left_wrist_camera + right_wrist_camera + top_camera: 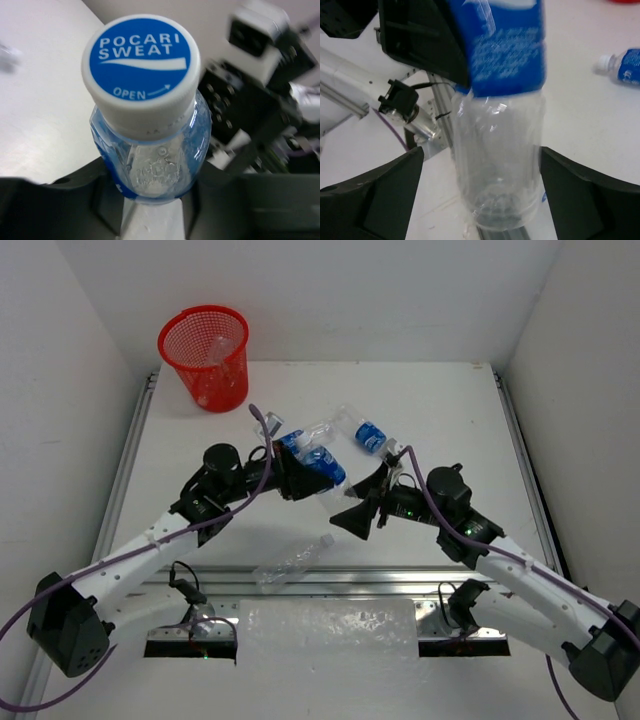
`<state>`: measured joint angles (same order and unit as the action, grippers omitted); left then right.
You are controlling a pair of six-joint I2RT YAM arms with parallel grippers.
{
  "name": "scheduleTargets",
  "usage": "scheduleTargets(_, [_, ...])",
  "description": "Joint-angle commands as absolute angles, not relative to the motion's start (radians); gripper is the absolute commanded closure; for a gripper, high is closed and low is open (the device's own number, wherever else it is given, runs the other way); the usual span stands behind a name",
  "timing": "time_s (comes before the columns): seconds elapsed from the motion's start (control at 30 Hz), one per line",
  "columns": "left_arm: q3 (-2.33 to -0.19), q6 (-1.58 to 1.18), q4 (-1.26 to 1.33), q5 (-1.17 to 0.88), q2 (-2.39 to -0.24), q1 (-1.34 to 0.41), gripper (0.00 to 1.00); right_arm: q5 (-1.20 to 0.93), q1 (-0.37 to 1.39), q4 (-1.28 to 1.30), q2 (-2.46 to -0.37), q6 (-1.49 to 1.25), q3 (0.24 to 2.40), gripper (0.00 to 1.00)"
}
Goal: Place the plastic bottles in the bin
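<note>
Across the overhead view the white counter (450,410) fills most of the frame. The bin (225,380) stands upright at its upper-left corner, with what looks like one clear bottle inside it. Both arms reach in from the bottom edge and meet near the middle.

My left gripper (300,478) has its jaws pinching the held bottle (150,155) just below the shoulder. Its wrist view looks onto the blue-and-white cap, and the grip reads as firm to me. The bottle appears to be lifted off the counter.

My right gripper (480,200) has its jaws spread wide, one on either side of that same bottle's clear base. I see a gap on both sides, so I take it to be carrying none of the weight.

Three loose bottles show on the counter. A blue-labelled bottle (368,435) lies just above and to the right of the two grippers, and another just above the left one. An unlabelled bottle (293,562) lies lower in the frame, against the rail (400,575).

I judge the step in hand to be the carry of this one bottle, which is grasped but well apart from the bin. The next move calls for backing the right arm off toward the lower right, so its jaws do not clip the base. Then I would swing the left arm up and to the left until the bottle hangs over the bin's mouth. It must ride high enough to clear the rim, since the bin stands about as tall as the bottle. Only then should the left jaws part.
</note>
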<state>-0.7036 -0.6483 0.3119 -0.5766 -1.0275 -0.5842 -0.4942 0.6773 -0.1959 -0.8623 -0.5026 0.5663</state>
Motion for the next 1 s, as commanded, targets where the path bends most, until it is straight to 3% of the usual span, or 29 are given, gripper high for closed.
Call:
scheduleTargets(0.0, [-0.865,-0.575,0.204,-0.315,-0.992,-0.577,1.00,-0.497,0.689,-0.241,-0.810,-0.477,0.549,0.01])
scheduleTargets(0.07, [-0.934,-0.583,0.059,-0.134,-1.006,-0.551,1.00,-0.413,0.689,-0.145,-0.779,-0.456,0.538,0.01])
scheduleTargets(0.23, [-1.192,-0.672,-0.204,0.047,-1.138,-0.261,1.00,0.055,0.686,0.116,-0.677,-0.445,0.509,0.01])
scheduleTargets(0.33, [-1.389,-0.678,-0.342,0.374,-1.291,-0.161,1.00,0.025,0.687,0.146,-0.661,-0.433,0.495,0.01])
scheduleTargets(0.47, [-1.632,-0.606,-0.310,0.458,-1.533,-0.046,1.00,-0.052,0.686,0.175,-0.675,-0.411,0.500,0.01])
scheduleTargets(0.57, [-1.941,-0.513,-0.344,0.520,-1.796,-0.005,0.91,-0.100,0.686,0.192,-0.677,-0.413,0.497,0.01])
scheduleTargets(0.67, [-2.449,-0.421,-0.479,0.512,-2.161,0.029,0.67,-0.129,0.686,0.195,-0.672,-0.422,0.499,0.01])
scheduleTargets(0.7, [-2.530,-0.401,-0.497,0.505,-2.218,0.032,0.29,-0.135,0.686,0.205,-0.673,-0.423,0.503,0.01])
scheduleTargets(0.73, [-2.586,-0.381,-0.497,0.493,-2.250,0.034,0.18,-0.138,0.684,0.215,-0.676,-0.423,0.518,0.01])
scheduleTargets(0.77, [-2.583,-0.370,-0.468,0.498,-2.247,0.037,0.01,-0.143,0.686,0.219,-0.692,-0.431,0.528,0.01])
scheduleTargets(0.97, [-2.344,-0.379,-0.376,0.402,-1.908,0.051,0.00,-0.150,0.687,0.216,-0.897,-0.540,0.621,0.01])
